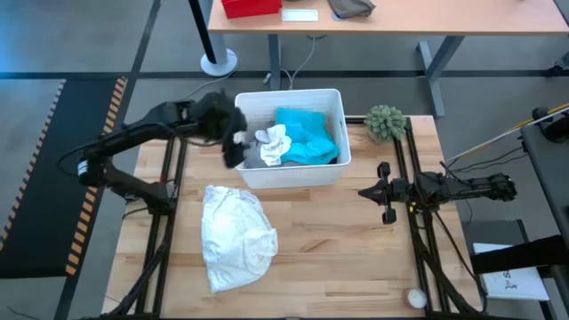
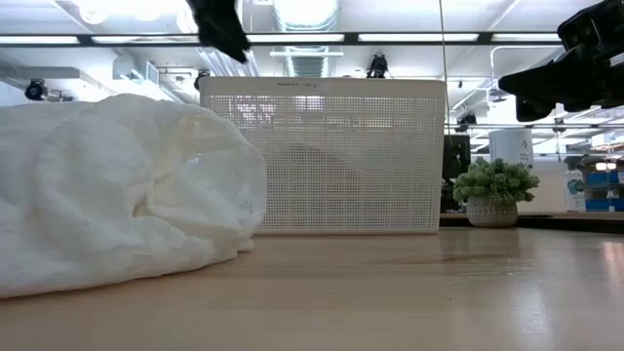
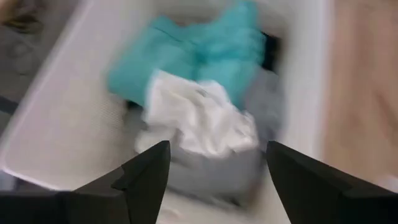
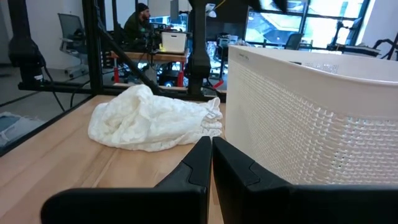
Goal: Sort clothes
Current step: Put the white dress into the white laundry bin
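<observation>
A white slatted basket (image 1: 336, 169) stands at the table's far middle. In it lie a turquoise piece (image 1: 307, 133), a small white cloth (image 1: 274, 144) and a grey tee (image 1: 253, 158). They also show in the left wrist view: turquoise (image 3: 199, 53), white (image 3: 199, 118), grey (image 3: 217, 171). My left gripper (image 1: 234, 147) hangs open and empty over the basket's left end, above these clothes. A white shirt (image 1: 233, 233) lies crumpled on the table near the basket's left front. My right gripper (image 1: 366, 191) is shut and empty, right of the basket.
A green potted plant sits at the far right, beside the basket's right end. Bare wood lies between the white shirt and my right gripper. A small white round thing (image 1: 416, 298) lies at the near right edge. A person (image 4: 138, 22) sits beyond the table.
</observation>
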Motion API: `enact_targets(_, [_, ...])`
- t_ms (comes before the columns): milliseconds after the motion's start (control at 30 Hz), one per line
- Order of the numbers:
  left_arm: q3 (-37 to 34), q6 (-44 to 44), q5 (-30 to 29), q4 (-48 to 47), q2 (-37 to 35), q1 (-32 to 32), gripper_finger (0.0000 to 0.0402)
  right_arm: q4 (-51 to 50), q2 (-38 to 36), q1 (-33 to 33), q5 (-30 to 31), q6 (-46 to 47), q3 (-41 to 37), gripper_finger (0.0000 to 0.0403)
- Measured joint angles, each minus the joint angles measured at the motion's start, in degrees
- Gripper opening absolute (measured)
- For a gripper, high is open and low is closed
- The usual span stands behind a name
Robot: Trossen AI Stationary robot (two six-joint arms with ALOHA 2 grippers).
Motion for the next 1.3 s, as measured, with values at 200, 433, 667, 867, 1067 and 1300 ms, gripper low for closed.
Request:
enact_targets(200, [0.0, -3.0, 3.31, -7.74, -5.55, -7.08, 0.0245, -0.02, 0.02, 0.0, 0.0, 0.06, 0.01, 0.0])
enact_targets(433, [0.0, -8.18, 3.26, -8.3, -7.26, -19.5, 0.0229, -0.02, 0.02, 0.0, -0.01, 0.0, 0.01, 0.0])
enact_targets(667, [-0.06, -18.24, 2.07, -9.36, -3.57, -29.29, 0.0243, -0.02, 0.02, -0.02, 0.0, 0.04, 0.01, 0.0])
enact_targets(867, [-0.12, -25.59, -2.27, -16.15, 1.92, -33.38, 0.0273, -0.01, 0.02, -0.01, 0.0, 0.04, 0.01, 0.0])
enact_targets(1067, [-1.46, -28.31, -1.39, -18.17, 8.09, -35.77, 0.0297, 0.01, 0.02, 0.0, 0.0, 0.0, 0.01, 0.0])
enact_targets(1300, [-7.76, -30.09, -1.0, -16.28, 9.87, -38.31, 0.0302, -0.01, 0.02, -0.02, -0.02, 0.04, 0.01, 0.0])
